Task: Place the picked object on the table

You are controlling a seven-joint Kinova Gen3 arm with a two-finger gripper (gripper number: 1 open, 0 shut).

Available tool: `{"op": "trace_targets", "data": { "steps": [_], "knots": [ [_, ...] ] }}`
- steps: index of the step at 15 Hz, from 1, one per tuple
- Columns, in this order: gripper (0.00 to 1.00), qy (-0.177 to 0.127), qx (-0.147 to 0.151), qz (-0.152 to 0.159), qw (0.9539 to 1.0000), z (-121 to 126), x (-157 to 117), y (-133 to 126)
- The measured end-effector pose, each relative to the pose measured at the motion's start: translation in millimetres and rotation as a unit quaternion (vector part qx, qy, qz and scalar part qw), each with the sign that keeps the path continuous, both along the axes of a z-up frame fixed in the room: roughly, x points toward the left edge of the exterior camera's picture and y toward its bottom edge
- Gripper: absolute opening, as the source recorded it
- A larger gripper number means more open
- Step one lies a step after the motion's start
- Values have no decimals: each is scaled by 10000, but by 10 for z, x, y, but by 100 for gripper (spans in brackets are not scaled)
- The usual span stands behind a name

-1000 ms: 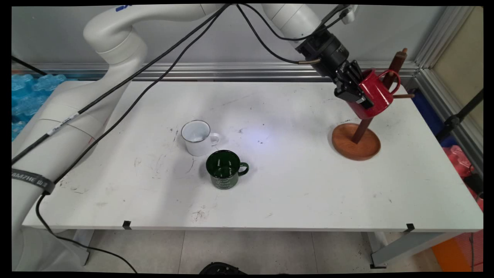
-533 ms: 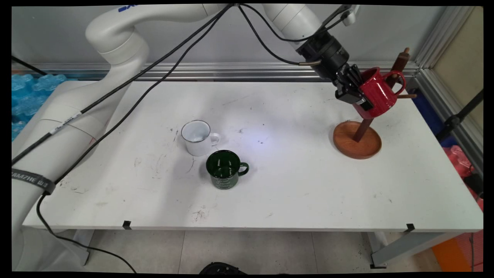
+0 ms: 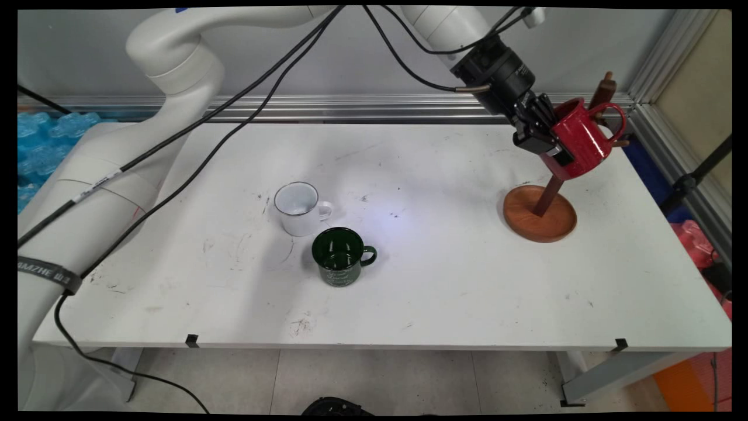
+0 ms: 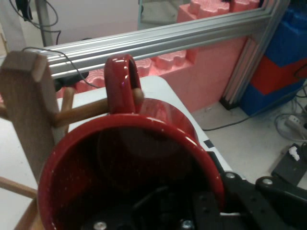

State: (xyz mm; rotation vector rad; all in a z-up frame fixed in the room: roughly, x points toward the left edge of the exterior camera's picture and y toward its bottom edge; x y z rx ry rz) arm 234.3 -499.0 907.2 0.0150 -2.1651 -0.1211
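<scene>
My gripper (image 3: 552, 140) is shut on the rim of a red mug (image 3: 581, 140), which it holds tilted in the air beside the wooden mug tree (image 3: 540, 204) at the table's right. In the hand view the red mug (image 4: 129, 177) fills the lower picture, its open mouth toward the camera. Its handle (image 4: 122, 84) rings the tip of a wooden peg (image 4: 79, 112) that sticks out from the tree's post (image 4: 29, 105). One finger goes inside the mug, the other lies outside its wall.
A white mug (image 3: 301, 207) and a dark green mug (image 3: 340, 256) stand upright close together left of the table's middle. The mug tree's round wooden base (image 3: 540, 219) rests near the right edge. Aluminium rails run behind the table.
The gripper has carried the red mug to the right and slightly up, bringing its handle over a peg of the mug tree. The tree's base has stayed roughly where it was.
</scene>
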Motion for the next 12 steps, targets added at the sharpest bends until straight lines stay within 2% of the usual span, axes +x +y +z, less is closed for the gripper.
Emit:
{"op": "trace_targets", "data": {
  "steps": [12],
  "knots": [
    [0, 0, 129, 139, 9998, 342, 170, 350]
  ]
}}
